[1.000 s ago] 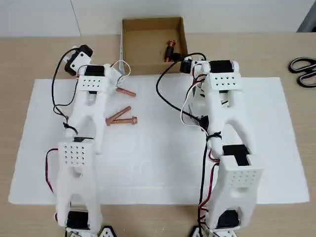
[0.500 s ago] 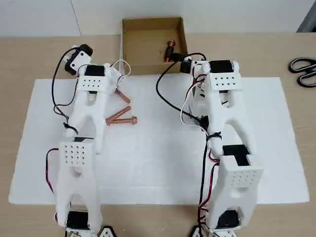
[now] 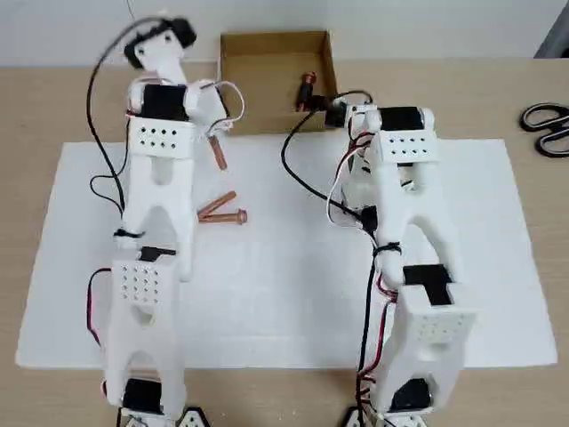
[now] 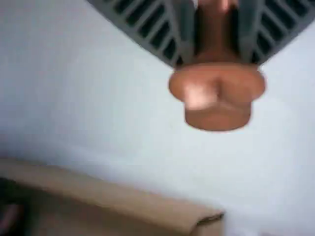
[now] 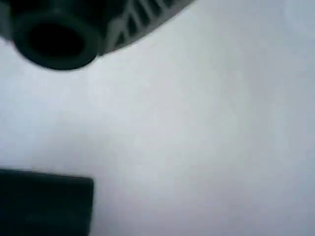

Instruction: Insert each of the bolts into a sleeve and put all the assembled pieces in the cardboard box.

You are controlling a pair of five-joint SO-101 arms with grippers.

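Note:
My left gripper (image 3: 213,140) is shut on a copper bolt (image 3: 217,153) and holds it lifted above the white mat, just left of the cardboard box (image 3: 233,82). In the left wrist view the bolt's head (image 4: 216,96) sticks out between the grey fingers (image 4: 147,29), with the box edge (image 4: 113,201) beyond. Two more bolts (image 3: 220,211) lie on the mat. An assembled piece (image 3: 307,91) lies in the box. My right gripper (image 3: 343,114) sits at the box's near right corner, shut on a black sleeve (image 5: 55,43).
The white mat (image 3: 284,302) covers the middle of the wooden table. Scissors (image 3: 546,124) lie at the far right edge. A dark block (image 5: 44,204) shows in the right wrist view. Cables hang around both arms.
The left arm has risen and stretched toward the back, lifting the bolt off the mat so it now hangs tilted near the box. The right arm has hardly moved.

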